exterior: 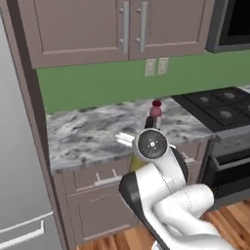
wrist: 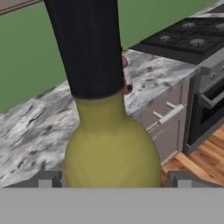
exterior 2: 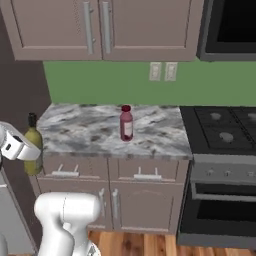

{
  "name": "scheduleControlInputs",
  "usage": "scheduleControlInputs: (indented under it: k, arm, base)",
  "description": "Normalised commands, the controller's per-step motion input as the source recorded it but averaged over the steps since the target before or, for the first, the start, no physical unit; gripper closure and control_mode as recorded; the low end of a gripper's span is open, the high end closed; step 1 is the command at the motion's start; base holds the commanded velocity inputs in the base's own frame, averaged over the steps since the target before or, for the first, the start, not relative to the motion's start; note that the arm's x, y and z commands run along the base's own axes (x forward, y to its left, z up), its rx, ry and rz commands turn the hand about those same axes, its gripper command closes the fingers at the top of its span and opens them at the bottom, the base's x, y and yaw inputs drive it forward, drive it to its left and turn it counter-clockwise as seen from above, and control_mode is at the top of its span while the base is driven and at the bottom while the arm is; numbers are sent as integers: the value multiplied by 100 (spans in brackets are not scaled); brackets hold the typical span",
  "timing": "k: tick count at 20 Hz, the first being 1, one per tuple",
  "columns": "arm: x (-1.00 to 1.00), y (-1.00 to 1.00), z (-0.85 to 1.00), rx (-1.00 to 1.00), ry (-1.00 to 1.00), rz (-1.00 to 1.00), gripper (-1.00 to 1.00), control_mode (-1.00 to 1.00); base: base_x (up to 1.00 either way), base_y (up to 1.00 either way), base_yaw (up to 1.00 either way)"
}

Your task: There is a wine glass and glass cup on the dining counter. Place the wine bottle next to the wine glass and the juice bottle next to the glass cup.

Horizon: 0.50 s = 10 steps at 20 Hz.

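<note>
Gripping: gripper point(wrist: 111, 181) held wine bottle point(wrist: 109, 144), jaws spread wide round its body.
Bottle: upright, off the counter point(exterior 2: 90, 131).
Juice bottle point(exterior 2: 126, 123): stood on counter.

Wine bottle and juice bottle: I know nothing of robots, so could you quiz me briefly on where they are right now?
1. True or false: the juice bottle stands upright on the marbled wall counter.
2. What does the tool grip? A) the dark red bottle B) the wine bottle C) a cabinet handle
3. Fill in: in the right base view, directly right of the wall counter stands a ____.

Key: 1 true. 2 B: the olive-yellow bottle sits between the finger tips, off the counter. 3 stove.
</note>
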Motion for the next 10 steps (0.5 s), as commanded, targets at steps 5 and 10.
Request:
scheduleControlInputs:
  k: [5, 10]
  arm:
    - [0, 0, 0, 0, 0, 0, 100, 100]
    - [0, 0, 0, 0, 0, 0, 100, 100]
  base:
    - [-13, 9, -82]
    - [-9, 6, -86]
